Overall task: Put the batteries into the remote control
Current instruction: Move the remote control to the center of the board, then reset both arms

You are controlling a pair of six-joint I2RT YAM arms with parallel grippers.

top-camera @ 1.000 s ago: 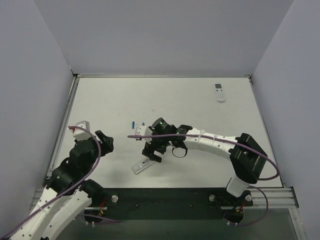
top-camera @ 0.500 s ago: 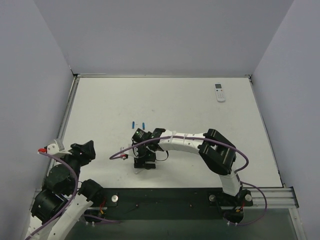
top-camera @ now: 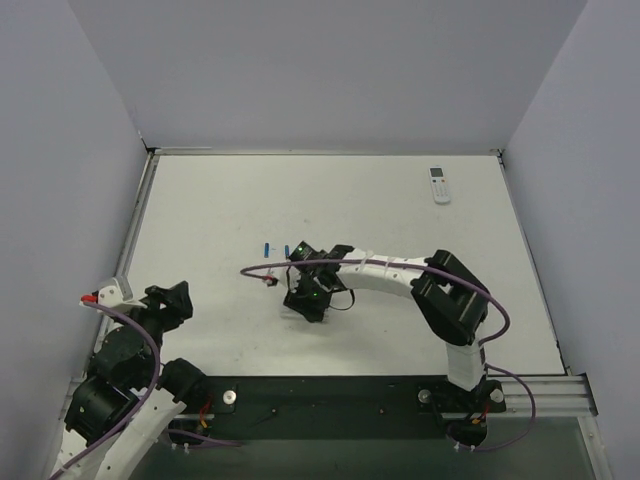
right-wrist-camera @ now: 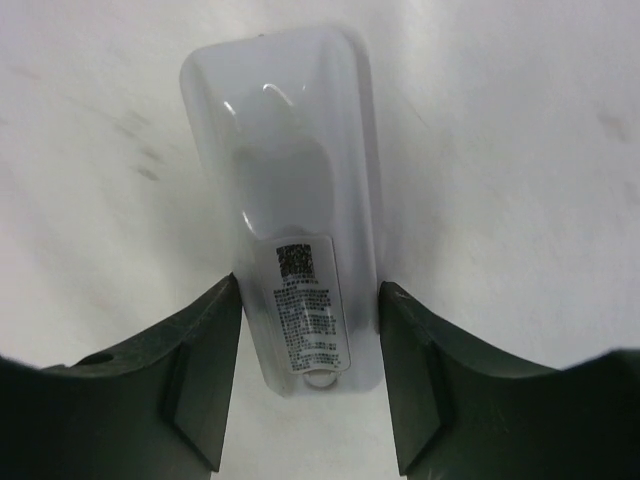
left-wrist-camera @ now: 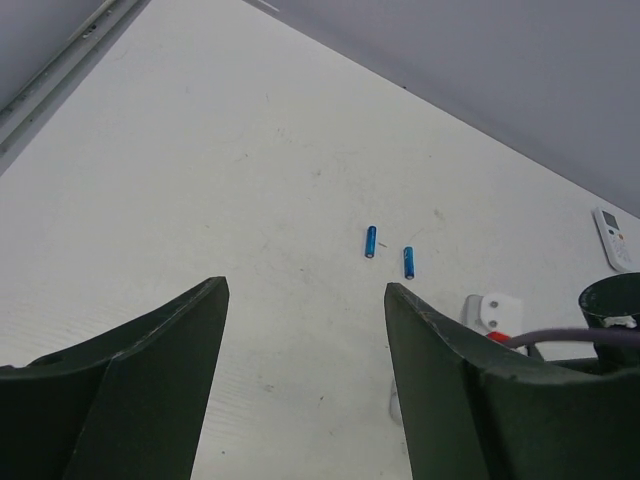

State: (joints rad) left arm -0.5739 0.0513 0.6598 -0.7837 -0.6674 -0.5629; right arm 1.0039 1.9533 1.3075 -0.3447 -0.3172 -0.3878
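The remote control [right-wrist-camera: 290,150] lies on the table with its plain back and printed label facing up. My right gripper [right-wrist-camera: 308,295] straddles its near end, with both fingers pressed against its long sides. From above, the right gripper [top-camera: 305,300] covers the remote. The two blue batteries [top-camera: 267,247] [top-camera: 287,246] lie side by side just beyond it, and the left wrist view also shows these batteries [left-wrist-camera: 371,241] [left-wrist-camera: 408,262]. My left gripper [left-wrist-camera: 305,290] stands open and empty, pulled back at the near left [top-camera: 170,300].
A rounder white remote [top-camera: 439,185] lies at the far right of the table, and that rounder remote [left-wrist-camera: 612,235] shows at the left wrist view's right edge. Grey walls close the table in on three sides. A purple cable loops along the right arm.
My right gripper's jaws have narrowed onto the remote, and the gripper has shifted slightly away from the near edge. The left arm drew back to the near left corner, then stayed still.
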